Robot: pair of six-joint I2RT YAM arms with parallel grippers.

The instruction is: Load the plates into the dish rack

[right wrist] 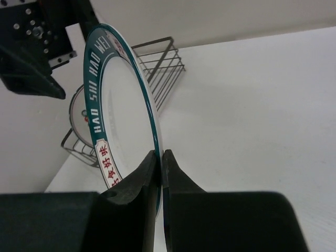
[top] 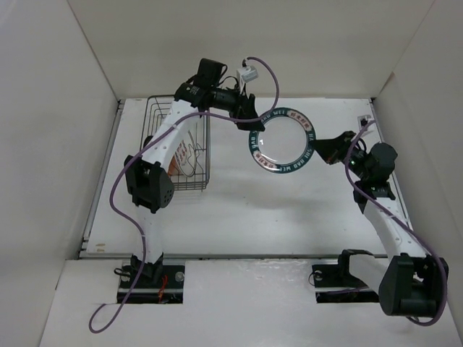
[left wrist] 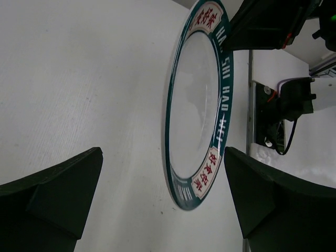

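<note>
The larger white plate with the green patterned rim (top: 282,141) hangs above the table, held by its right edge. My right gripper (top: 323,150) is shut on that rim, which shows pinched between the fingers in the right wrist view (right wrist: 160,153). My left gripper (top: 253,119) is open at the plate's left edge. In the left wrist view (left wrist: 163,152) the plate (left wrist: 194,105) stands ahead between the spread fingers, untouched. The dish rack (top: 155,116) sits at the back left, under the left arm. It holds a white plate with red characters (top: 189,152) and an orange plate (top: 173,168).
White walls enclose the table on the left, back and right. The left arm's forearm (top: 163,137) reaches over the rack. The rack (right wrist: 157,68) with a plate in it (right wrist: 81,113) lies beyond the held plate (right wrist: 121,105) in the right wrist view.
</note>
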